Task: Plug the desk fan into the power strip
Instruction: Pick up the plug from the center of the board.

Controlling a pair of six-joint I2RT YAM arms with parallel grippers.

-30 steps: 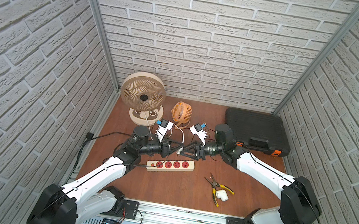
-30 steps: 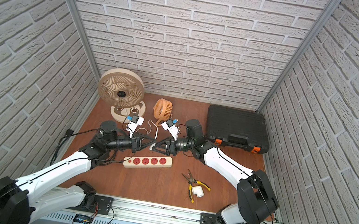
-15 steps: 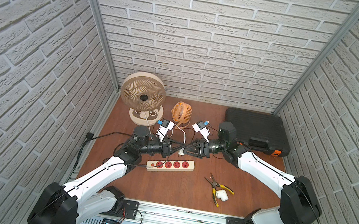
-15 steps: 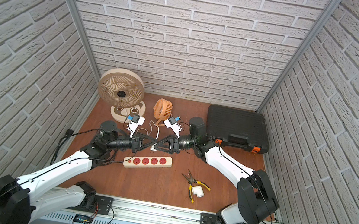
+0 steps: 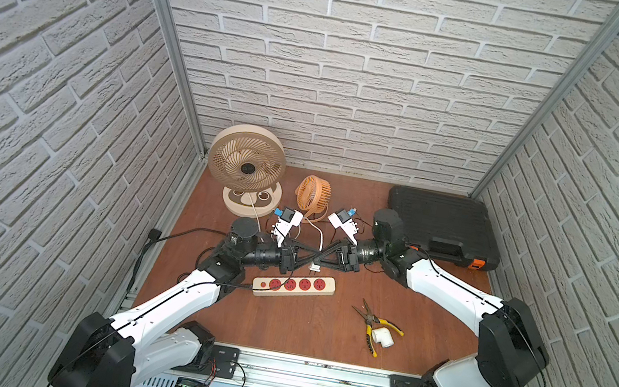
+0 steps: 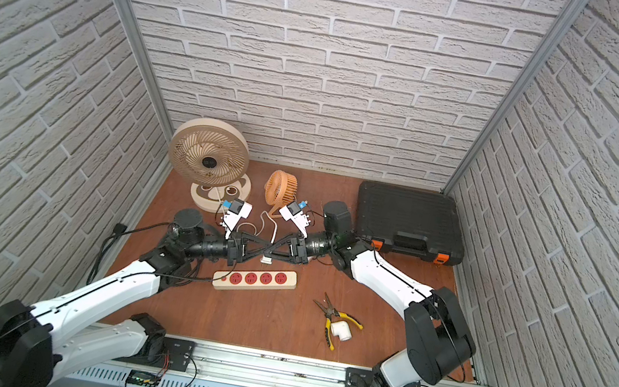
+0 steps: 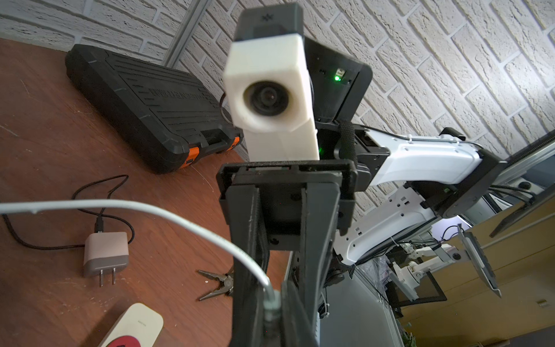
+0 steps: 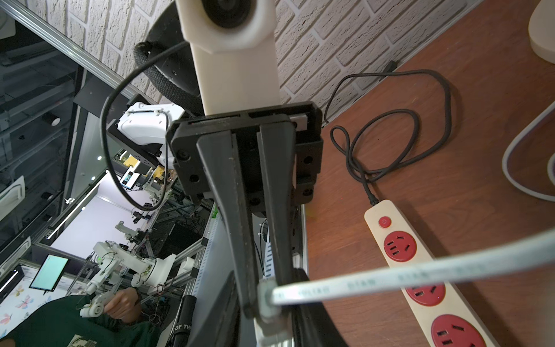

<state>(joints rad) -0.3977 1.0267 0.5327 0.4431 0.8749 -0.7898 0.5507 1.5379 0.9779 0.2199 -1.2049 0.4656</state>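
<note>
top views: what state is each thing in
cream-white power strip with red sockets: flat, four sockets empty
white plug on white cord: unplugged, held in the air
left gripper: shut on the plug
right gripper: around the plug, grip unclear
black plastic tool case: closed
beige round fan: upright

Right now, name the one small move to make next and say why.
Probably open the left gripper. It and the right gripper both seem to pinch the white plug at its cable end, tip to tip, near the power strip; one holder frees the plug to go down into an empty socket.
</note>
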